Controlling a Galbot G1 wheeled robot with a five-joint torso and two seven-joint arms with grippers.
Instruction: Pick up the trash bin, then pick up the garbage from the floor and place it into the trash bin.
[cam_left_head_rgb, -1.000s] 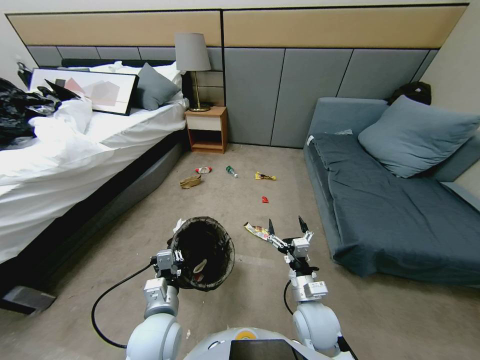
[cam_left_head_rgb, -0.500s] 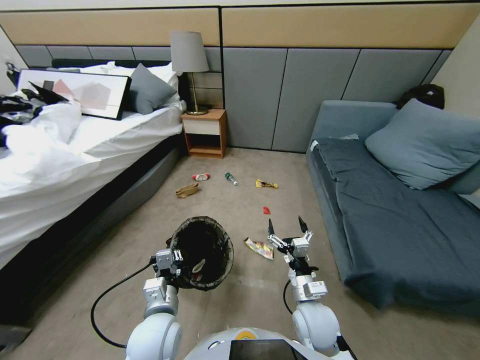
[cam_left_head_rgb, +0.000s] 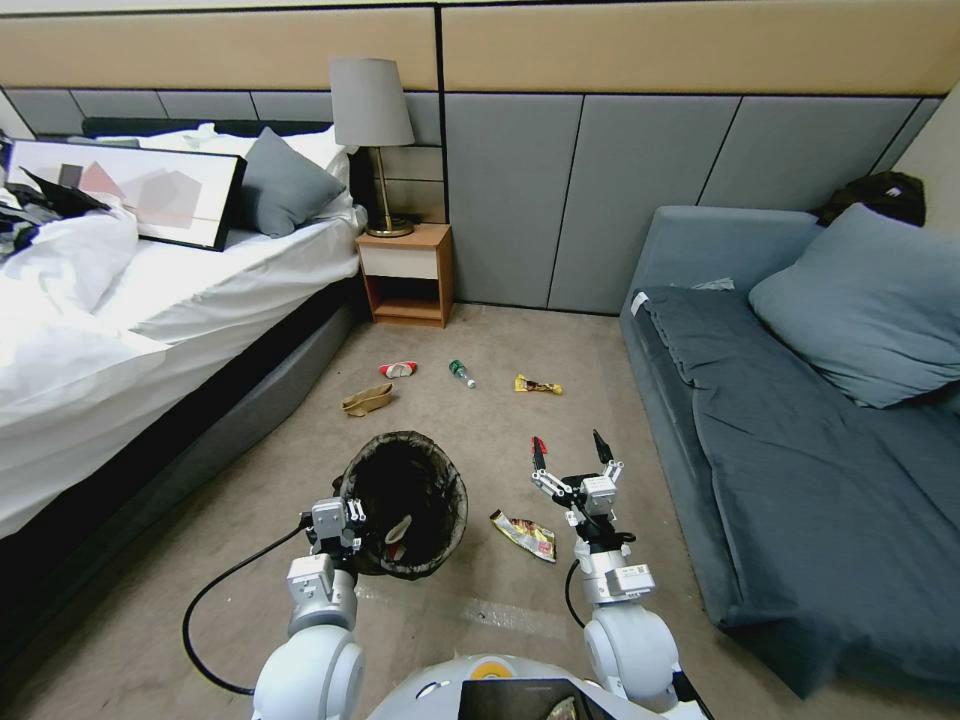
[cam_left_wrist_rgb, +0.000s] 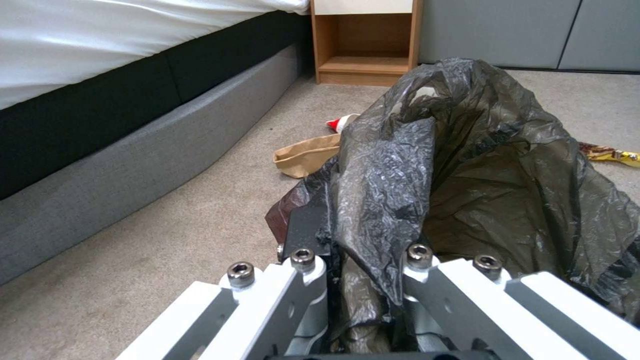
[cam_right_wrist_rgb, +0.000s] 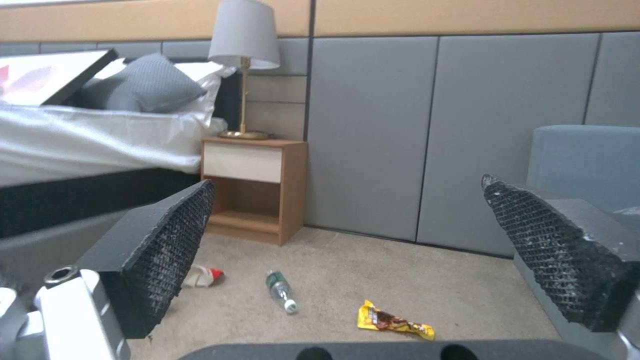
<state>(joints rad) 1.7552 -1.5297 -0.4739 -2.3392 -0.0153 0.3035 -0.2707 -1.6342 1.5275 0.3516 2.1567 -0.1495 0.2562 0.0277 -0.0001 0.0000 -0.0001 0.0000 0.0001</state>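
Two grippers show low in the head view, and since a second ago the whole scene has slid downward and the litter has come nearer, so the camera has travelled forward with the robot rather than the things moving. The left gripper (cam_left_head_rgb: 340, 520) stays clamped on the near rim of the round bin lined with a crinkled black plastic bag (cam_left_head_rgb: 405, 500), held just above the beige carpet (cam_left_head_rgb: 200, 560). The flat yellow and red snack wrapper (cam_left_head_rgb: 525, 534), earlier level with the right gripper's tips, now lies lower, between the bin and the right arm. The right gripper (cam_left_head_rgb: 568, 452) hovers with its fingers spread wide apart, holding nothing; the small red scrap (cam_left_head_rgb: 538, 443) now sits right at its left fingertip.

Farther off, toward the wooden nightstand (cam_left_head_rgb: 405, 272), lie from left to right a crumpled brown paper bag (cam_left_head_rgb: 367, 400), a red and white packet (cam_left_head_rgb: 399, 369), a small clear bottle with a white cap (cam_left_head_rgb: 461, 373) and a yellow bar wrapper (cam_left_head_rgb: 537, 385).

The left wrist view shows close up what the head view cannot: the bag's folds (cam_left_wrist_rgb: 427, 165) pinched between the white finger links, with the paper bag (cam_left_wrist_rgb: 307, 157) on the carpet beyond. The right wrist view gives the ribbed black pads (cam_right_wrist_rgb: 173, 245) standing apart, framing the bottle (cam_right_wrist_rgb: 281, 291) and bar wrapper (cam_right_wrist_rgb: 393, 320).
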